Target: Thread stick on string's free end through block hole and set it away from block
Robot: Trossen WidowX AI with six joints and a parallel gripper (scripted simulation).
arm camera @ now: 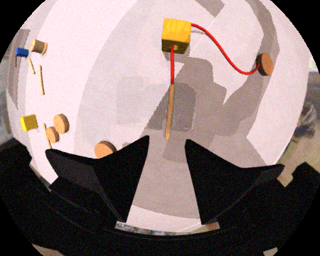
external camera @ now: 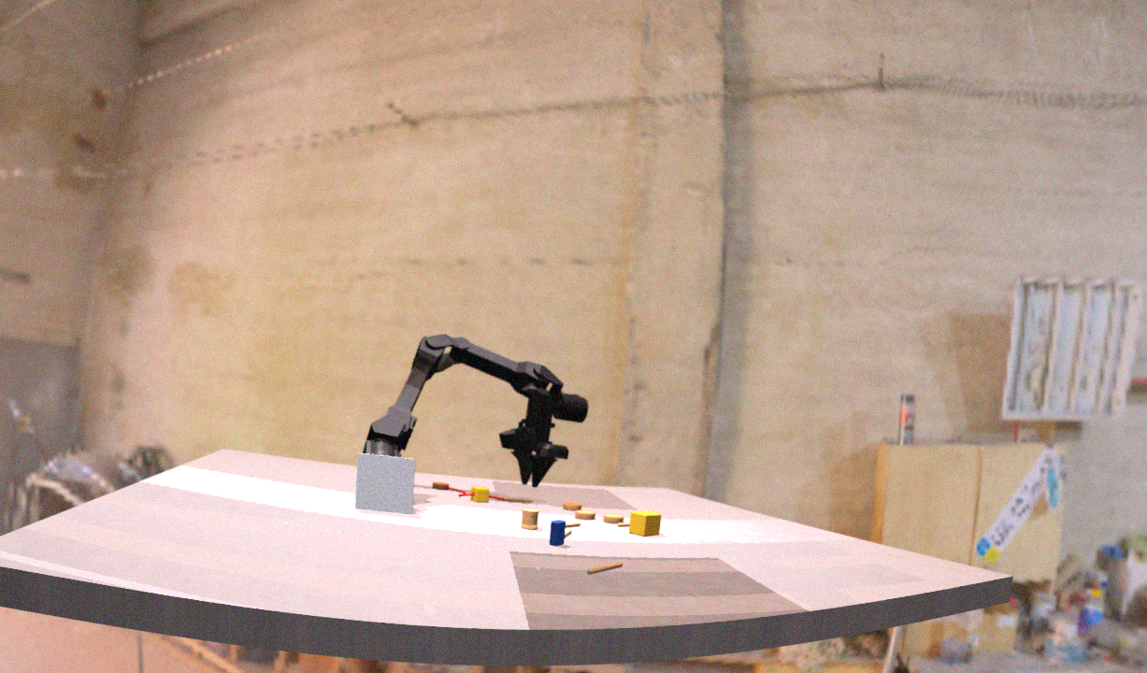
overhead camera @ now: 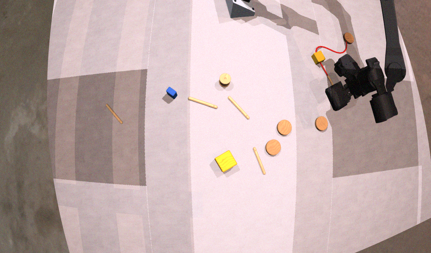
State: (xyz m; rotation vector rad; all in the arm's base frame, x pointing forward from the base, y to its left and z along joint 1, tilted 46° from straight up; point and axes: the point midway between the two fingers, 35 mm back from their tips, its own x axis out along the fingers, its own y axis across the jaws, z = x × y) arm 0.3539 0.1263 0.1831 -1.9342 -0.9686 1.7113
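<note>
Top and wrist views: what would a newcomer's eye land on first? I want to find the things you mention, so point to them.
Probably the red string (overhead camera: 333, 51) (arm camera: 218, 44), curving from a round wooden button (overhead camera: 348, 38) (arm camera: 264, 64) through the small yellow block (overhead camera: 318, 57) (arm camera: 176, 33) to a thin stick (overhead camera: 330, 79) (arm camera: 169, 112). Next, the black gripper (arm camera: 168, 141), its fingers apart near the stick's free end. Then the bright blue piece (overhead camera: 171, 92) (arm camera: 22, 52), far off across the table beyond the spool (overhead camera: 224, 79) (arm camera: 38, 46).

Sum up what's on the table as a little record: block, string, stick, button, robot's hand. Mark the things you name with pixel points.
block: small yellow wooden cube (overhead camera: 318, 57) (external camera: 480, 494) (arm camera: 176, 33), on the table
string: red string (overhead camera: 330, 49) (arm camera: 219, 45), through the cube
stick: thin brown wooden stick (overhead camera: 329, 79) (arm camera: 170, 112), on the string's end, out past the cube
button: round brown wooden button (overhead camera: 348, 38) (external camera: 440, 485) (arm camera: 265, 64), at the string's other end
hand: black hand (external camera: 530, 483) (arm camera: 168, 141), part open, above the table, holding nothing
</note>
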